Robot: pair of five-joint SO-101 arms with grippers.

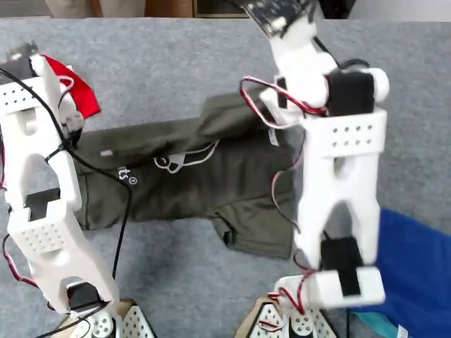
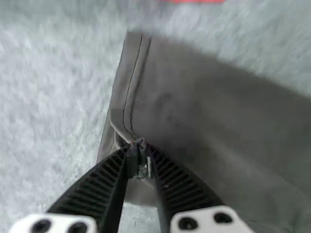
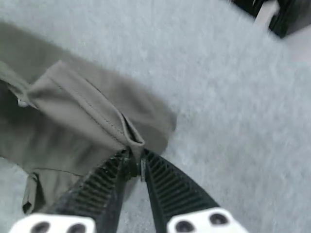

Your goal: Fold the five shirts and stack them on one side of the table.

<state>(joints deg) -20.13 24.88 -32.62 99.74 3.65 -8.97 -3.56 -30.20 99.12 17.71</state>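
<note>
While our left claw (image 2: 140,162) is pinching the hem of the olive shirt (image 1: 204,186) lying on the surface (image 3: 233,97), our right claw (image 3: 136,165) is pinching its folded corner.

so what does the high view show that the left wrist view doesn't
High view adds: the whole outline of the olive-green shirt, partly folded across the table, a blue cloth at the near edge, and two white plastic arms. Left wrist view adds: a close look at the left gripper shut on the shirt's stitched hem. Both share: the olive-green shirt, the grey fuzzy table and some red cloth.
</note>
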